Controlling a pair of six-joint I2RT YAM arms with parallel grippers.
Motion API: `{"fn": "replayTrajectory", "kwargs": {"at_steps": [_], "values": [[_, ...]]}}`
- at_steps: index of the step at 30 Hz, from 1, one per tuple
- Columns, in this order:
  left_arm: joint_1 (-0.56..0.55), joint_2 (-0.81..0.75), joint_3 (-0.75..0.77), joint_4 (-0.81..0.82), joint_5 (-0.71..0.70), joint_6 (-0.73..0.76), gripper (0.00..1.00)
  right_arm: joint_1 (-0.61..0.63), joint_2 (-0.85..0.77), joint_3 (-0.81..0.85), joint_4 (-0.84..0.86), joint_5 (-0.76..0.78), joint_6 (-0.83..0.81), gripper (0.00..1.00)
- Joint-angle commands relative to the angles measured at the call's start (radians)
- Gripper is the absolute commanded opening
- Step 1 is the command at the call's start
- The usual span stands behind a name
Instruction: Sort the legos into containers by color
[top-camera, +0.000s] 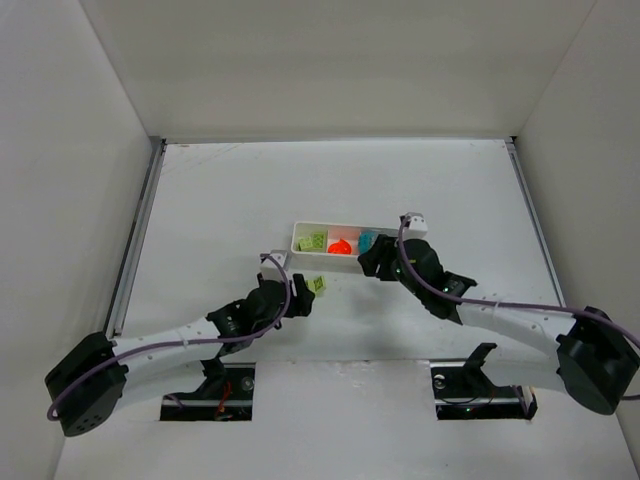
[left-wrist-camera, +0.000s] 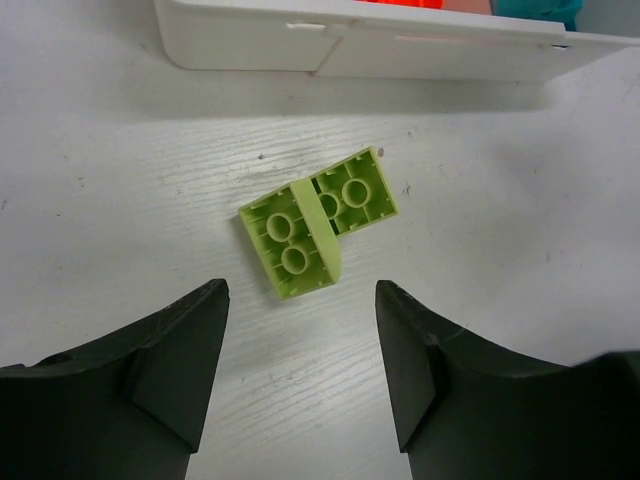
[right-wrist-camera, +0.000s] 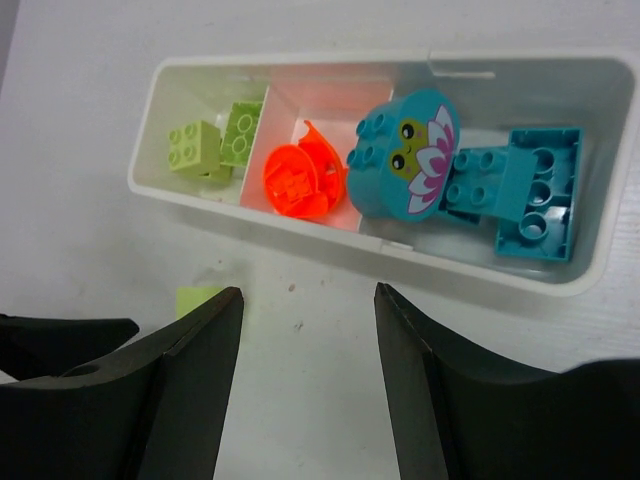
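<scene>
My left gripper (left-wrist-camera: 300, 320) is spread, empty. A glossy yellow-green lego (left-wrist-camera: 315, 220), angled with hollow underside up, lies on the scuffed white table (left-wrist-camera: 120, 180) just short of the smooth tray (right-wrist-camera: 400, 262) wall, open table either side. My right gripper (right-wrist-camera: 308, 320) is open and empty near the tray holding green bricks (right-wrist-camera: 205, 145), an orange piece (right-wrist-camera: 300, 180) and cyan pieces (right-wrist-camera: 405, 150).

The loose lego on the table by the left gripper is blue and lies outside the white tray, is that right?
Not quite. The loose lego is yellow-green, not blue, as the left wrist view shows. The rest holds: it lies on the table by the left gripper, outside the white tray.
</scene>
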Motion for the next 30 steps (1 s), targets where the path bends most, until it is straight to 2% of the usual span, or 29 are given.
{"fn": "replayTrajectory", "kwargs": {"at_steps": [1, 9, 13, 18, 21, 24, 27, 30], "values": [[0.005, 0.027, 0.016, 0.069, -0.015, 0.007, 0.58, 0.036, 0.022, -0.004, 0.089, -0.026, 0.021, 0.61], [0.045, 0.2, 0.068, 0.118, 0.004, -0.125, 0.52, 0.092, 0.016, -0.03, 0.111, -0.021, 0.038, 0.61], [0.048, 0.228, 0.054, 0.182, 0.016, -0.188, 0.52, 0.105, 0.01, -0.047, 0.115, -0.022, 0.046, 0.61], [0.063, 0.207, 0.025, 0.222, 0.021, -0.217, 0.45, 0.115, 0.002, -0.051, 0.118, -0.024, 0.046, 0.61], [0.063, 0.148, 0.002, 0.227, 0.022, -0.22, 0.46, 0.115, 0.001, -0.054, 0.118, -0.024, 0.042, 0.61], [0.081, 0.111, -0.004, 0.193, 0.021, -0.216, 0.52, 0.115, 0.008, -0.05, 0.12, -0.026, 0.041, 0.62], [0.104, 0.127, 0.016, 0.17, 0.024, -0.205, 0.57, 0.115, 0.017, -0.042, 0.12, -0.026, 0.038, 0.62], [0.13, 0.185, 0.042, 0.176, 0.059, -0.188, 0.57, 0.117, 0.013, -0.041, 0.12, -0.026, 0.038, 0.62]]}}
